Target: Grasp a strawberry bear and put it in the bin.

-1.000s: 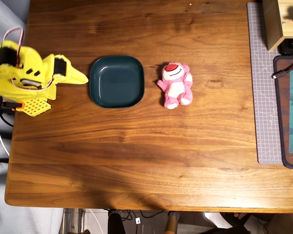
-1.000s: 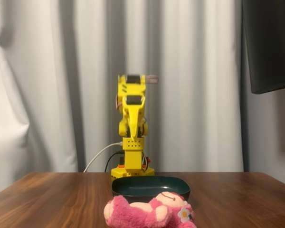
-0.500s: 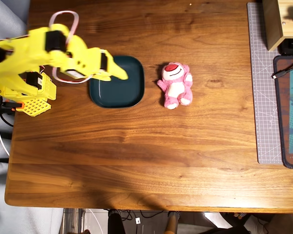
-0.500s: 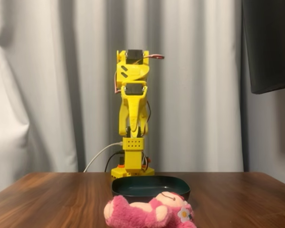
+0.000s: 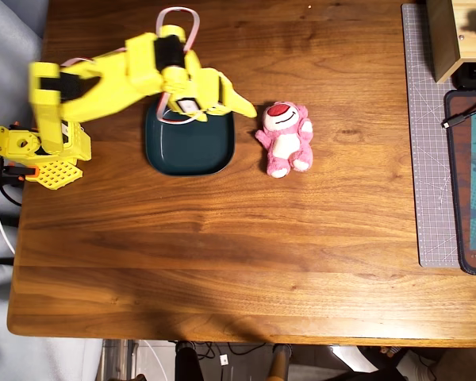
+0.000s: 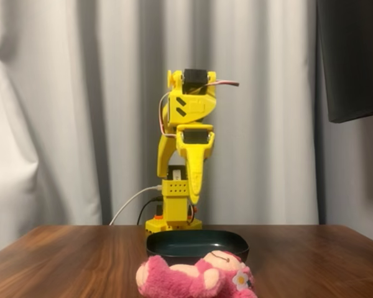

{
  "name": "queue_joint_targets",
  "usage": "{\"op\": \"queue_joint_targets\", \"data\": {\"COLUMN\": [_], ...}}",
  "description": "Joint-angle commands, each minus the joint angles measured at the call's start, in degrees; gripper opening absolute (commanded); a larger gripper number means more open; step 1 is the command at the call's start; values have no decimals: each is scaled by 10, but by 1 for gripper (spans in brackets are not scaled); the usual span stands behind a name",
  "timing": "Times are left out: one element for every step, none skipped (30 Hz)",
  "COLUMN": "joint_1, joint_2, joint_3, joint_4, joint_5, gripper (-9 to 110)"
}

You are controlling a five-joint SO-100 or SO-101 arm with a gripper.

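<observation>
Teal bin (image 5: 189, 147) lies between arm (image 5: 103, 79) and strawberry bear (image 5: 285, 136).

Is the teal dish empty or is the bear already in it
Empty. The strawberry bear lies on the table beside the bin, to its right in the overhead view; nothing sits inside.

No readable words anywhere, dark mat (image 5: 470, 182) at the overhead view's right edge shows large pale letter shapes cut off by the frame, tiny print at its corner too small to read
</observation>
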Motion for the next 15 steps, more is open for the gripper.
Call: {"op": "queue_joint_targets", "data": {"joint_1": [-2,-4,-5,-9,-13,-18,-23,-28,-33,-36,-38,-40,-43,-45,-47], "joint_2": [-29,-42,-56,-73,-92,-114,-139,-163,-186,-205,-217,-226,-234,-239,-243], "joint_3": [-100,-114,-129,-147,-171,-201,-237,-272,-307,-331,-345,-351,-354,-356,-356], "joint_4": [28,28,28,28,28,28,28,28,28,27,26,22,18,11,4], "joint_5": [5,5,5,5,5,6,6,6,6,6,6,6,6,6,6], "gripper": [41,41,40,40,40,40,39,39,39,39,39,39,39,38,38]}}
